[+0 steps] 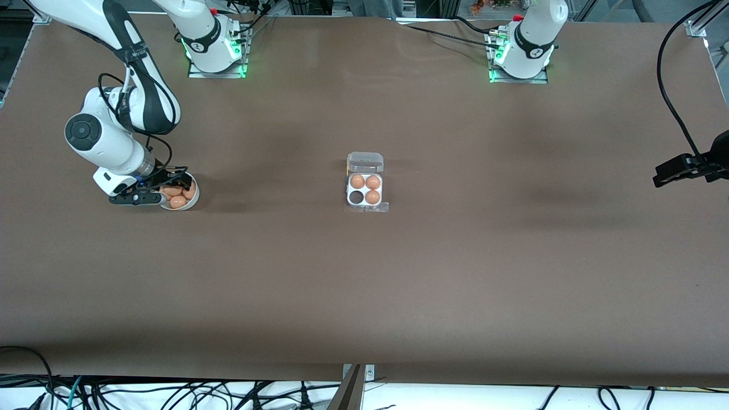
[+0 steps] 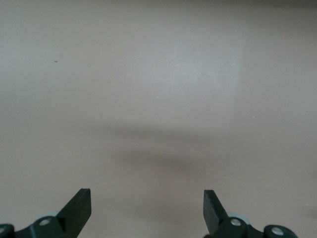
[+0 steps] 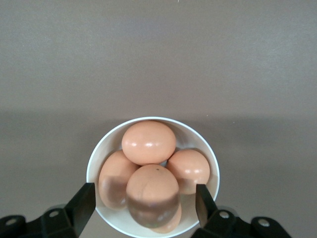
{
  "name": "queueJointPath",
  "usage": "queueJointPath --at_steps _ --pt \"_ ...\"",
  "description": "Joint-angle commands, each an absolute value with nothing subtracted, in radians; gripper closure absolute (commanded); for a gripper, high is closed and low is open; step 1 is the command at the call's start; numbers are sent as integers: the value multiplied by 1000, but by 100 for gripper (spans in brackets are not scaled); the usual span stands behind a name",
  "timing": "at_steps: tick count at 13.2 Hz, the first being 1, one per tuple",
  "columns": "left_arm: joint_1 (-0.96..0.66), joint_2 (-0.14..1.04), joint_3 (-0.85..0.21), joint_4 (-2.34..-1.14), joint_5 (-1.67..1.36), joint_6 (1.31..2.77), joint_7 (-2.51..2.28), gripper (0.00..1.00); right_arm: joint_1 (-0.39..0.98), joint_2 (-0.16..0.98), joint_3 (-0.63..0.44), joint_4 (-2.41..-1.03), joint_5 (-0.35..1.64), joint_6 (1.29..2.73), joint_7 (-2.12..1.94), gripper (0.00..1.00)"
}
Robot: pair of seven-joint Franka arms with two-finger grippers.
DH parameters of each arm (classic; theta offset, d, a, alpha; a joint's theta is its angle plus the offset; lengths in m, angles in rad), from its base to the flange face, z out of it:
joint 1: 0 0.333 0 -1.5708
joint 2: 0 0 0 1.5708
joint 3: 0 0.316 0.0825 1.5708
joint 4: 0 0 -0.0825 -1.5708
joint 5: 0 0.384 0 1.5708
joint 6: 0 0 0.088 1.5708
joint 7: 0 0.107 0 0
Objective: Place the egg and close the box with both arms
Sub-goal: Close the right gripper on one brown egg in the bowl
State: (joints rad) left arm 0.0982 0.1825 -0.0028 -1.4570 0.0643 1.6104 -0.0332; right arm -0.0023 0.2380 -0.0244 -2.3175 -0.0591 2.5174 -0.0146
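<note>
Right tool: the black two-finger tool (image 1: 171, 193) of the glossy white right arm sits at centre-left of the front view, low over the round white bowl (image 1: 194, 196); its fingers (image 3: 81, 206) straddle the topmost smooth orange-brown egg (image 3: 152, 194) with a gap on each side, spread and not yet gripping anything.
Bowl: in the right wrist view the round white bowl (image 3: 148, 124) fills the lower middle of the frame, with four or so brown eggs piled in it, the egg between the fingers lying highest.
Box: the small square white egg carton with its clear plastic lid (image 1: 365, 191) lies at the centre of the front view, lid folded open toward the top of the frame; three cells hold brown eggs, and the lower-left cell shows dark and bare.
Left tool: the black left tool (image 1: 680, 171) waits at the right edge of the front view; in the left wrist view its fingers (image 2: 79, 206) stand wide apart, released, over plain brown surface (image 2: 158, 89).
</note>
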Motion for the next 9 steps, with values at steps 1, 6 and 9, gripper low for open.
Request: queueJointPath --at_steps 1,6,9 --pt "104 190 -6 -1442 58 1597 -14 0 -11 238 -23 -2319 -64 2526 -31 31" --pt "103 190 -6 -1440 57 1597 -15 0 -14 238 -23 -2315 -63 2526 -31 38" --pt "103 189 -8 -1439 55 1597 -15 0 -18 248 -23 -2310 -61 2528 -31 42"
